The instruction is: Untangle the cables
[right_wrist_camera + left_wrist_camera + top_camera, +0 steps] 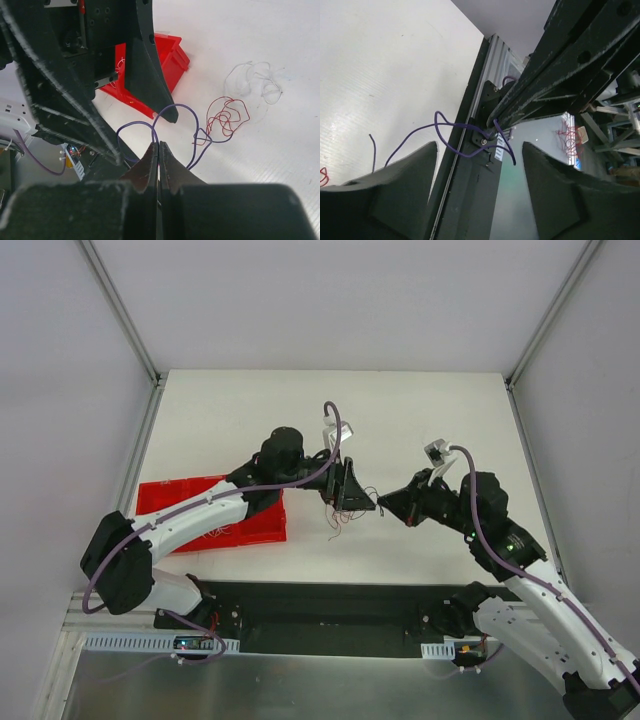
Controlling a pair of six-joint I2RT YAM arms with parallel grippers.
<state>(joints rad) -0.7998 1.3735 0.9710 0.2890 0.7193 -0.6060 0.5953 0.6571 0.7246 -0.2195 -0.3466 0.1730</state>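
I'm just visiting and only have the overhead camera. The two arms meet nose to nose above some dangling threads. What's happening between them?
Observer: The right gripper is shut on a loop of the purple cable, pinching it right at its tips.
Operator: And the other arm?
Observer: The left gripper is open, with its fingers on either side of the purple loop hanging from the right one.
Operator: Anything lying underneath that I'm missing?
Observer: A whitish cable lies on the table just beyond the red cable. It is hard to see against the white surface.
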